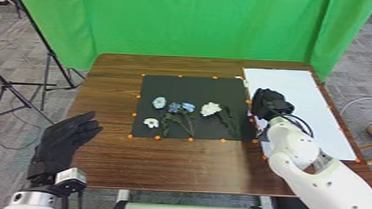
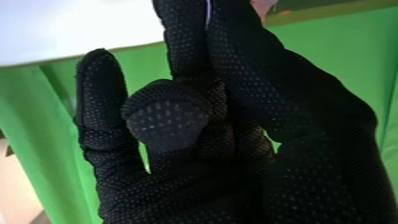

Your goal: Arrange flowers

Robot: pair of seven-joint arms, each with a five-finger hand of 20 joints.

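My right hand [image 1: 271, 103] is over the left edge of the white sheet [image 1: 294, 81], just right of the black mat [image 1: 187, 84]. The right wrist view has my right hand [image 2: 169, 120] close up, with a small pinkish thing [image 2: 264, 6] beyond it; I cannot tell what that is. On the mat lie a pale blue flower [image 1: 159, 102], blue flowers [image 1: 188, 107] with green stems, a white flower [image 1: 210, 109] with dark leaves, and a small white flower [image 1: 152, 123] with a dark centre. My left hand [image 1: 64, 141] is open at the table's left side, away from the flowers.
Small orange markers [image 1: 191, 139] line the mat and the sheet. Brown table [image 1: 176, 164] surface lies in front of the mat. A green curtain [image 1: 194, 27] hangs behind the table, and a black tripod [image 1: 32, 84] stands on the floor to the left.
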